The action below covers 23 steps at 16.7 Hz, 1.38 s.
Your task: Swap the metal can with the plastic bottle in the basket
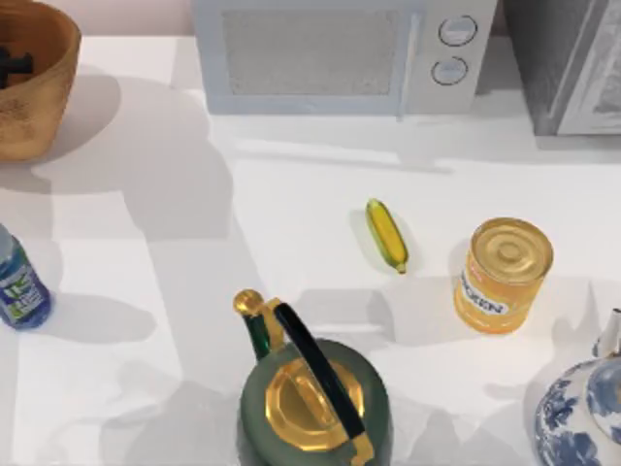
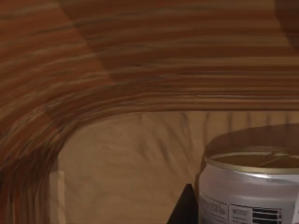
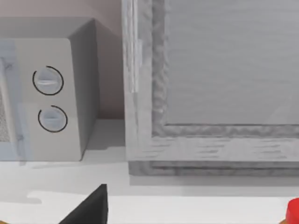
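Note:
The orange-brown woven basket [image 1: 39,87] stands at the table's back left corner. My left gripper [image 1: 12,64] shows as a dark shape reaching down inside it. In the left wrist view the basket's ribbed inner wall [image 2: 140,56] curves close by, and the metal can [image 2: 250,191], pale-topped with a barcode on its side, stands upright on the basket floor. A dark part of my left gripper [image 2: 184,210] sits right beside the can. The plastic bottle [image 1: 19,289], translucent blue with a blue, green and white label, stands on the table at the left edge, in front of the basket.
A green and gold kettle [image 1: 310,393] stands front centre and a blue-and-white teapot [image 1: 582,417] front right. Nearby are a golden-yellow can [image 1: 500,275] and a corn cob [image 1: 386,235]. A microwave [image 1: 340,53] lines the back. My right gripper [image 3: 88,207] faces a grey appliance [image 3: 215,84].

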Tool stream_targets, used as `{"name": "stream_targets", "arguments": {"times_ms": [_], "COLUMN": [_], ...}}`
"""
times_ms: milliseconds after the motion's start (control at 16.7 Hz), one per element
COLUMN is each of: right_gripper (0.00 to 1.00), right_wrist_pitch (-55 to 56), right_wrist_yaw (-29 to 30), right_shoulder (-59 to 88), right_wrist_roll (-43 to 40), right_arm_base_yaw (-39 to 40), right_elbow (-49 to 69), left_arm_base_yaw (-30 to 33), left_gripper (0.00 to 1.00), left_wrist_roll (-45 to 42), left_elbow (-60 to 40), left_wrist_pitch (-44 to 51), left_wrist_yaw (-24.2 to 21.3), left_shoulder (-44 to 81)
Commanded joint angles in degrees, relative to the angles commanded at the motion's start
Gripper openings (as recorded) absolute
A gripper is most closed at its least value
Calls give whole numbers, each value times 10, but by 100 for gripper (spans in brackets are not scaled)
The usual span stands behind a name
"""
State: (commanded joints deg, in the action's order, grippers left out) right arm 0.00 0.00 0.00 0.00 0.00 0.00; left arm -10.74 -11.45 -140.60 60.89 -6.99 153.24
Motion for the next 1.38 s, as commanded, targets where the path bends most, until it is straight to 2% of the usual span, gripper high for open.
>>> {"name": "stream_targets", "arguments": {"times_ms": [120, 180, 840, 1080, 1380], "right_gripper": [100, 100, 100, 100, 100], "right_wrist_pitch": [0, 0, 0, 0, 0], "right_wrist_yaw": [0, 0, 0, 0, 0], "right_shoulder": [0, 0, 0, 0, 0], "right_wrist_roll": [0, 0, 0, 0, 0], "right_arm_base_yaw": [0, 0, 0, 0, 0], "right_elbow": [0, 0, 0, 0, 0], "left_arm_base_yaw": [0, 0, -3, 0, 19], "left_gripper": [2, 0, 0, 0, 0], "left_wrist_roll": [0, 0, 2, 23, 52], "left_elbow": [0, 0, 10, 114, 363], "left_wrist_pitch": [0, 0, -10, -68, -188], "left_wrist_yaw": [0, 0, 6, 24, 51], "left_shoulder": [0, 0, -33, -139, -405]}}
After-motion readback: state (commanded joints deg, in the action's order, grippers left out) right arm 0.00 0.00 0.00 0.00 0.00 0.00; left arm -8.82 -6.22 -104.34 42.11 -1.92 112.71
